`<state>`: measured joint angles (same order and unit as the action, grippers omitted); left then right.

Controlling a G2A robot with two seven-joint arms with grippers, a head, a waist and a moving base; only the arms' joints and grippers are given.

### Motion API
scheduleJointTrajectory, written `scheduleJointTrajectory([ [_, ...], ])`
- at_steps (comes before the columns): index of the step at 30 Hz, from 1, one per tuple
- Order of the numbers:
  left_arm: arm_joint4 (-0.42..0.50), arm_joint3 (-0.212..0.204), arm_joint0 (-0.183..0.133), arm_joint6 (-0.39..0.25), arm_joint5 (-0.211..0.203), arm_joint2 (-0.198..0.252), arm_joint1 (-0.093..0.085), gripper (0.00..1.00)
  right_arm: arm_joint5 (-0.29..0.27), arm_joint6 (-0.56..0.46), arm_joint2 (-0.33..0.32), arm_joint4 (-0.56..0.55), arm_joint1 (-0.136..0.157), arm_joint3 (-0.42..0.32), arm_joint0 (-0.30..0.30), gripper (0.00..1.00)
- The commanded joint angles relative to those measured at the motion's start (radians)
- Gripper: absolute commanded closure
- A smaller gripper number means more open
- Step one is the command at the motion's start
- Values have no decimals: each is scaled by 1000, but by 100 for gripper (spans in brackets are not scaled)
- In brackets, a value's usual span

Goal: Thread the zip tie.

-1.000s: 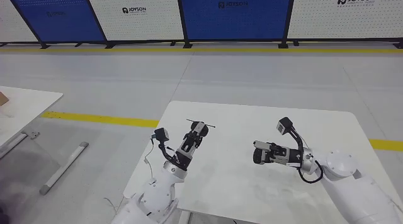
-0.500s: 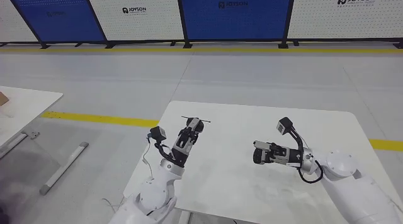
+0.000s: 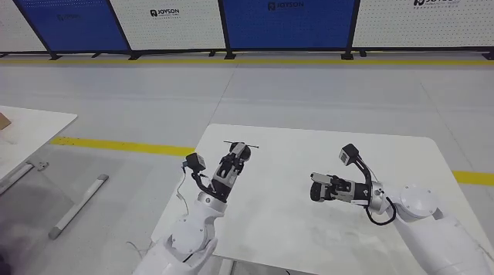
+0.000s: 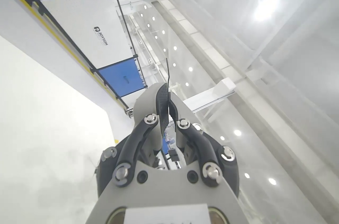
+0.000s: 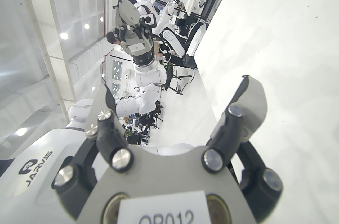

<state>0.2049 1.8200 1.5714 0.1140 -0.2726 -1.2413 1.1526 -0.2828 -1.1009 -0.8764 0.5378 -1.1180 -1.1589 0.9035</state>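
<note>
A thin black zip tie (image 3: 240, 146) sticks out sideways from my left gripper (image 3: 236, 151), which is shut on it and held above the table's left part. In the left wrist view the zip tie (image 4: 168, 74) rises as a narrow strip from between the closed pads (image 4: 162, 100), tilted up away from the table. My right gripper (image 3: 314, 187) hovers over the middle right of the table, open, nothing between its fingers (image 5: 246, 92). The right wrist view shows the left gripper (image 5: 127, 14) farther off.
The white table (image 3: 324, 221) bears nothing else. A second white table (image 3: 31, 128) stands off to the left. A yellow floor line (image 3: 116, 145) runs behind, and blue and white panels (image 3: 285, 5) close off the back.
My left gripper has drawn slightly left and back with the zip tie. The right arm has stayed still.
</note>
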Motion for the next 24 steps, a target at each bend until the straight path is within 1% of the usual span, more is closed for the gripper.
scheduleJointTrajectory([
  [1, -73, -30, -11, -11, 8, 14, 1, 100, 0, 0, 0, 0, 0, 0, 0, 0],
  [2, -115, -52, -16, -13, 7, 23, 2, 100, 0, 0, 0, 0, 0, 0, 0, 0],
  [5, -190, -97, -30, -3, -2, 45, 5, 100, 0, 0, 0, 0, 0, 0, 0, 0],
  [8, -235, -132, -38, 15, -16, 66, 10, 100, 0, 0, 0, 0, 0, 0, 0, 0],
  [9, -253, -148, -43, 18, -16, 72, 12, 100, 0, 0, 0, 0, 0, 0, 0, 0],
  [11, -298, -174, -52, 40, -17, 80, 15, 100, 0, 0, 0, 0, 0, 0, 0, 0],
  [12, -327, -194, -58, 56, -18, 88, 17, 100, 0, 0, 0, 0, 0, 0, 0, 0],
  [16, -379, -244, -77, 92, -24, 111, 25, 100, 0, 0, 0, 0, 0, 0, 0, 0],
  [17, -377, -250, -80, 96, -24, 115, 27, 100, 0, 0, 0, 0, 0, 0, 0, 0],
  [18, -348, -251, -80, 85, -28, 122, 30, 100, 0, 0, 0, 0, 0, 0, 0, 0],
  [24, -348, -251, -80, 85, -28, 122, 30, 100, 0, 0, 0, 0, 0, 0, 0, 0],
])
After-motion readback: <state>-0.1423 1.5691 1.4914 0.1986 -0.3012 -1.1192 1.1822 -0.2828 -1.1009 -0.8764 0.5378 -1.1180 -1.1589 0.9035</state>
